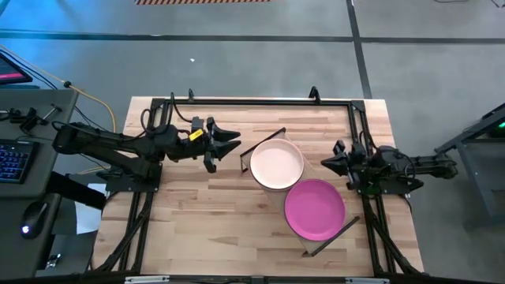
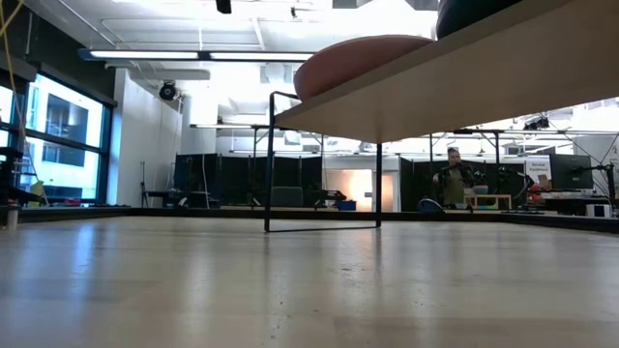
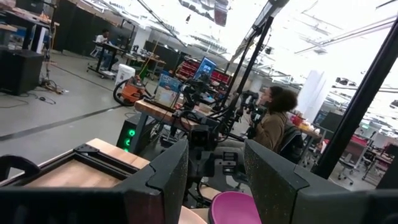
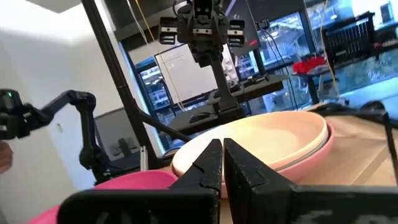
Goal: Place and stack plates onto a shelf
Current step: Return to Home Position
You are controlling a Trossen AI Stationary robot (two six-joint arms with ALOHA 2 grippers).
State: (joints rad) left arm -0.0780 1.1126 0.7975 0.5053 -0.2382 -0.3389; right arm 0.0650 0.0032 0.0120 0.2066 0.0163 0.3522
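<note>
Wood table (image 1: 197, 205); shelf (image 1: 335, 235) lies diagonally; left gripper (image 1: 237, 142) spread; right gripper (image 1: 325, 163) pressed together.

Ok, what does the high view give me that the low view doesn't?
Only the high view: the left gripper, open, and the right gripper, shut, both apart from the plates, plus the magenta plate seen from above. Only the low view: the underside of the shelf and a person in the room behind. Both: the shelf itself and the pale plate stack on it.

Plates (image 1: 277, 164), perhaps stacks, on shelf (image 2: 464, 82)
</note>
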